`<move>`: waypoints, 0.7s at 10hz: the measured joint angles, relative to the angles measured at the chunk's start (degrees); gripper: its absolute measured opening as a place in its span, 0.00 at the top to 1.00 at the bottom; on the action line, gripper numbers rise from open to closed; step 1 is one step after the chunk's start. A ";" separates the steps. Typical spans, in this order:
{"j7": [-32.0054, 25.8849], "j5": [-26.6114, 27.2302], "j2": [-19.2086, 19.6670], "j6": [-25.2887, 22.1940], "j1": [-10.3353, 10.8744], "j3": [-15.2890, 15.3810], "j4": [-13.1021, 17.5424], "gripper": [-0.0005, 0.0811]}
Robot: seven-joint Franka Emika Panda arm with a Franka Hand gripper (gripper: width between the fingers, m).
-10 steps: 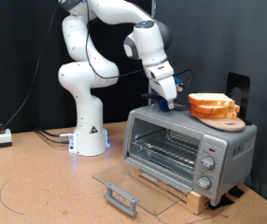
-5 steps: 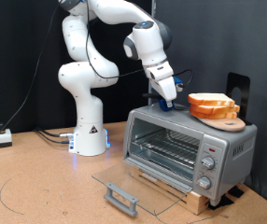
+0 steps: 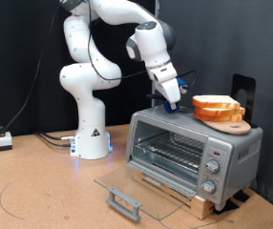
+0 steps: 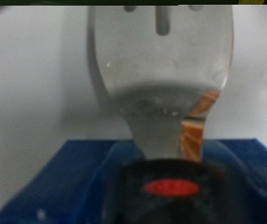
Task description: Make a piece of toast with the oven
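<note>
The silver-grey oven (image 3: 189, 153) stands on a wooden base with its glass door (image 3: 132, 186) dropped fully open, showing the wire rack inside. Three alike slices of toast (image 3: 218, 105) lie stacked on a round wooden board (image 3: 234, 124) on the oven's roof, towards the exterior view's right. My gripper (image 3: 172, 103) points down at the oven roof just left of the slices, apart from them, with a slotted spatula held between its fingers. In the wrist view the grey spatula (image 4: 161, 75) fills the picture over blue pads, and a tan edge of toast (image 4: 193, 133) is mirrored in its metal.
The white arm base (image 3: 91, 134) stands at the exterior view's left on the brown table. A black upright panel (image 3: 242, 91) stands behind the oven at the right. The oven knobs (image 3: 211, 170) are on its right panel. Cables lie at the far left.
</note>
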 joint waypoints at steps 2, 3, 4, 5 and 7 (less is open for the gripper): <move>-0.95 1.59 -1.77 -3.04 0.15 -3.58 1.50 0.51; -1.05 1.55 -3.06 -5.32 0.11 -5.48 2.29 0.51; -1.05 1.52 -4.44 -7.20 0.10 -6.68 2.44 0.51; -1.03 1.48 -4.21 -7.19 0.00 -6.44 2.66 0.51; -1.17 0.90 -4.59 -7.35 -0.99 -7.70 2.85 0.51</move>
